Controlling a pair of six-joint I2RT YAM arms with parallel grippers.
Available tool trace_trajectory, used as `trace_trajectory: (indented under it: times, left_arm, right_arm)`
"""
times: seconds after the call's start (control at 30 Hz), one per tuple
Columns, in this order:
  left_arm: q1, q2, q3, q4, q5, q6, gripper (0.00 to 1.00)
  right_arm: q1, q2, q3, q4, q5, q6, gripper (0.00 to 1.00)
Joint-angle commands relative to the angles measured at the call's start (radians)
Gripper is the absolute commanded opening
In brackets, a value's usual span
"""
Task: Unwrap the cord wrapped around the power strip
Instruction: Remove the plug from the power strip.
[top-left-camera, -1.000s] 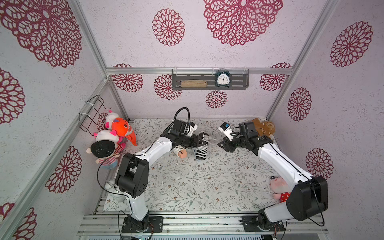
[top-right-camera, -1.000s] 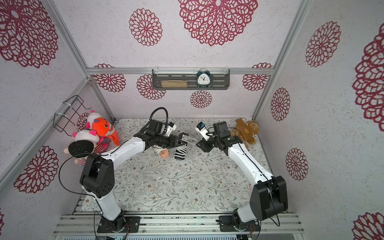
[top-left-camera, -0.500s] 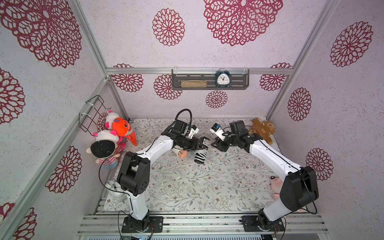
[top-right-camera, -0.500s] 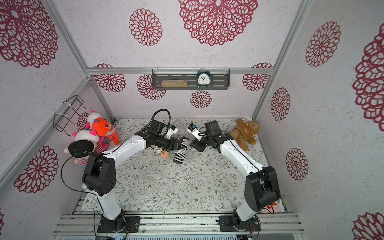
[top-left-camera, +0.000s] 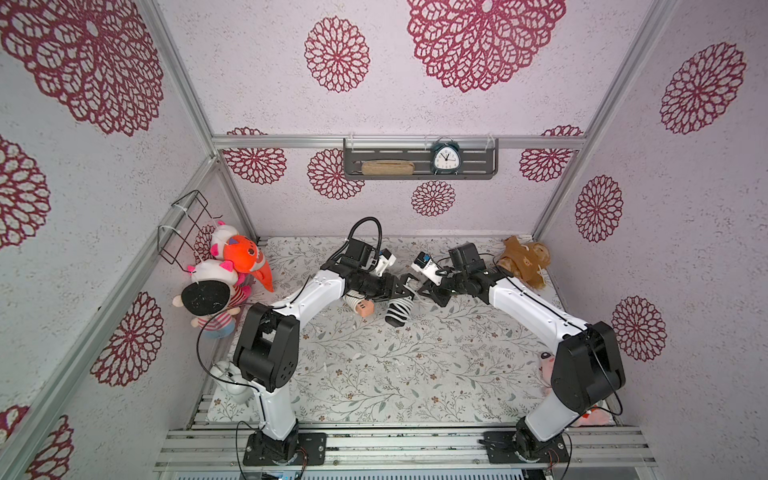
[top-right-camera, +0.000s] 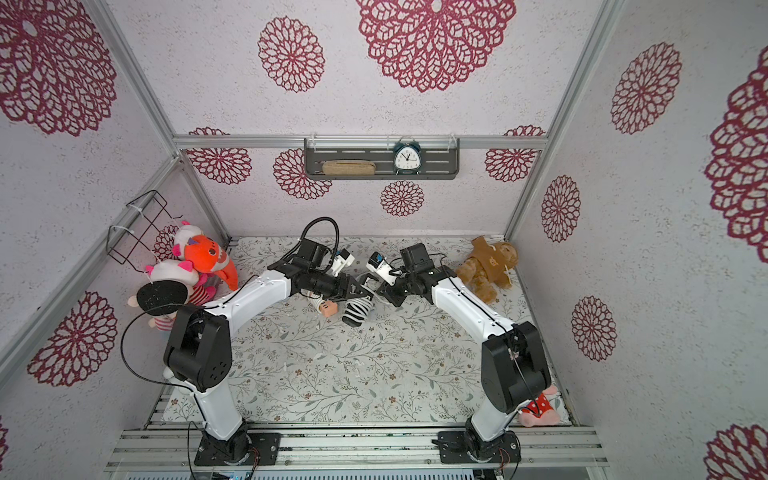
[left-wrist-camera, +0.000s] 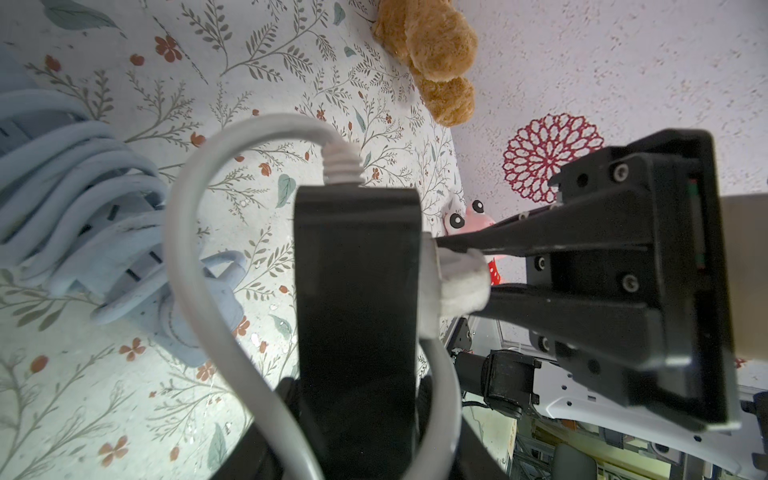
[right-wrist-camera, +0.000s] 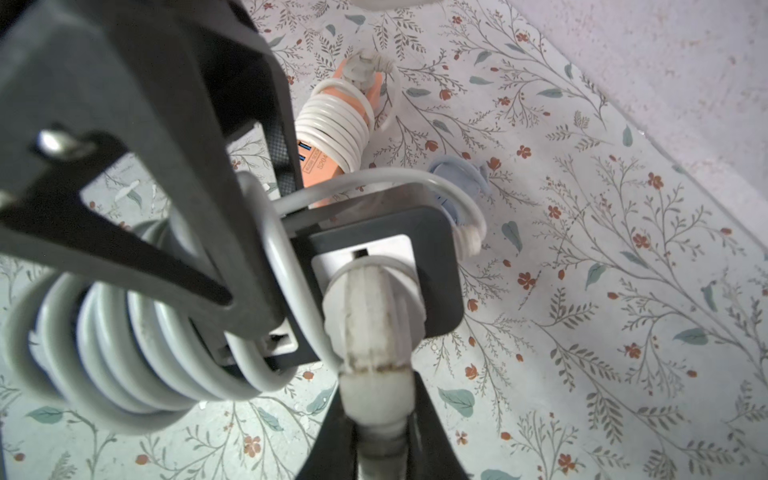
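Fingers (left-wrist-camera: 561, 239) of inward-reaching right gripper (left-wrist-camera: 459, 275) pinch plug (right-wrist-camera: 374, 316)

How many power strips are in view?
3. Black strip in the left gripper; orange strip on the table beside it; pale blue strip on the table, clear only in the left wrist view. Others may be hidden.

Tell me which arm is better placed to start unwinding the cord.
Right. The right gripper pinches the plug at the free end of the cord. The left gripper grips the strip, so it likely serves best as the anchor.
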Motion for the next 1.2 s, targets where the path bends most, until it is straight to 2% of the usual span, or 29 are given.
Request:
trace_trajectory:
  times: [0.0, 0.2, 0.43, 0.53, 0.7, 0.93, 1.07, 1.17]
  left_arm:
    - [0.003, 0.006, 0.021, 0.035, 0.005, 0.001, 0.00]
    - [0.034, 0.018, -0.024, 0.082, -0.061, -0.078, 0.00]
    - [0.042, 0.022, -0.024, -0.026, -0.249, -0.019, 0.00]
    - [0.043, 0.023, -0.033, -0.047, -0.296, -0.010, 0.00]
    - [0.065, 0.045, -0.061, 0.005, -0.217, -0.052, 0.00]
    - [0.103, 0.058, -0.080, 0.024, -0.247, -0.096, 0.00]
    - [0.104, 0.063, -0.061, -0.014, -0.307, -0.095, 0.00]
    - [0.110, 0.063, -0.071, 0.015, -0.270, -0.116, 0.00]
  right_arm:
    - [0.000, -0.018, 0.018, 0.059, -0.045, 0.028, 0.00]
    - [-0.015, -0.031, 0.016, 0.084, -0.077, 0.062, 0.00]
    - [-0.060, -0.118, -0.075, 0.265, -0.122, 0.163, 0.00]
    - [-0.077, -0.148, -0.116, 0.330, -0.123, 0.194, 0.00]
    - [-0.088, -0.196, -0.175, 0.428, -0.143, 0.223, 0.00]
    - [-0.096, -0.247, -0.204, 0.457, -0.168, 0.225, 0.00]
    - [-0.087, -0.262, -0.209, 0.434, -0.104, 0.197, 0.00]
    - [-0.058, -0.279, -0.222, 0.433, 0.006, 0.159, 0.00]
